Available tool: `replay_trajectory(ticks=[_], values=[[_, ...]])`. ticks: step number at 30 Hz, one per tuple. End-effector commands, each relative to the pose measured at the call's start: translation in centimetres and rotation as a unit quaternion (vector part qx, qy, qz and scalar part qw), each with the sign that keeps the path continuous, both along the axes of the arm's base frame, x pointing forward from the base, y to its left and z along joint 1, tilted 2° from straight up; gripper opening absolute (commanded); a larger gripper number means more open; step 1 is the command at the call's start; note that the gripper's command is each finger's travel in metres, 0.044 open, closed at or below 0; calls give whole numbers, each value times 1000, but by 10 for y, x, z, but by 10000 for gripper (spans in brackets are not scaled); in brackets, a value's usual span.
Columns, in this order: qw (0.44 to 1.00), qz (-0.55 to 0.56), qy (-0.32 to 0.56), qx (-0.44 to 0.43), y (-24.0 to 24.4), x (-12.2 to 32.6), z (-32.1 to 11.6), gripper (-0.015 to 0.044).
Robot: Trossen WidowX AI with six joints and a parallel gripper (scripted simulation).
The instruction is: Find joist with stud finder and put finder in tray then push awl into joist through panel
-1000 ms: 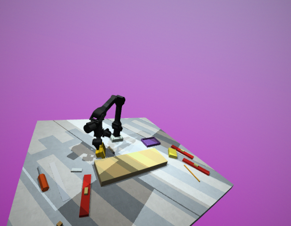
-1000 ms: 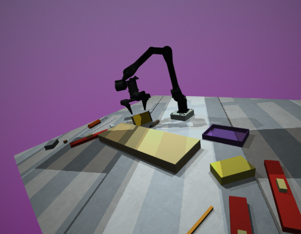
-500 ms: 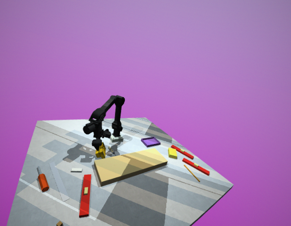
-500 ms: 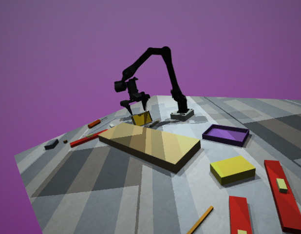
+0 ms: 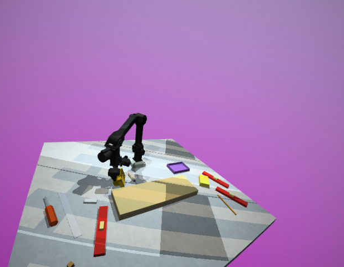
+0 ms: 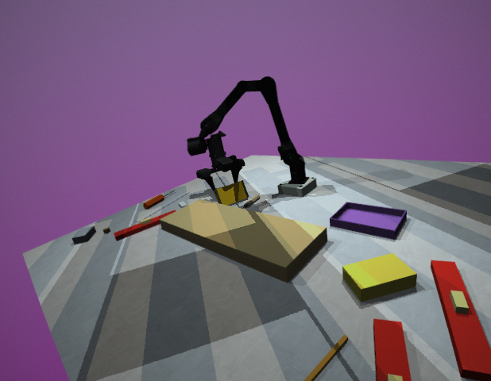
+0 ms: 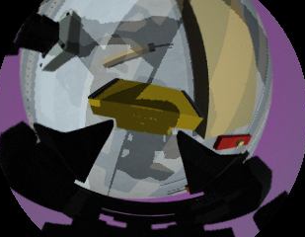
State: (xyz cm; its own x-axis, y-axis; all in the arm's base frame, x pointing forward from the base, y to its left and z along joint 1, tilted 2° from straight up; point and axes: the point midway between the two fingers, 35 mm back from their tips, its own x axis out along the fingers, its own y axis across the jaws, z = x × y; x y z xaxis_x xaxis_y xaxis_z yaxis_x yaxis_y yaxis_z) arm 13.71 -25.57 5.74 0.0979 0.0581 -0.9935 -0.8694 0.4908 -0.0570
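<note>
"What does the top view show?"

"The claw point(image 5: 120, 172) point(image 6: 227, 190) point(image 7: 146, 128) is down at the yellow stud finder point(image 5: 119, 179) point(image 6: 232, 194) point(image 7: 142, 106), which sits on the counter point(image 5: 132, 244) near one end of the tan panel point(image 5: 155, 195) point(image 6: 245, 233) point(image 7: 231, 64). The awl point(image 5: 132, 177) point(image 6: 253, 200) point(image 7: 129, 54) lies near it, and the purple tray point(image 5: 177, 167) point(image 6: 367, 219) has nothing in it."

"And the outside view?"

"The claw's fingers are spread wide, pointing down around the stud finder. I can't tell whether they touch it. The awl lies between the stud finder and the arm's base point(image 6: 292, 189) point(image 7: 68, 37). A yellow block point(image 5: 204, 180) point(image 6: 379, 272) rests near the tray, well apart from the claw."

"What about the wrist view?"

"Two dark fingertips, well apart, with nothing gripped. The stud finder shows just beyond them, its dark-edged face tilted. Past it lies the awl, pale handle and thin tip, with the panel off to one side."
</note>
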Motion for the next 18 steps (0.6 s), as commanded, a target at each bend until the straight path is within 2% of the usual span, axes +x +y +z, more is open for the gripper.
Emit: replay_trajectory(ticks=[1,13,18], values=[[1000,0,3,1,1,-1,-8,440],[1000,0,3,2,2,-1,-24,440],[1000,0,3,2,2,-1,-24,407]])
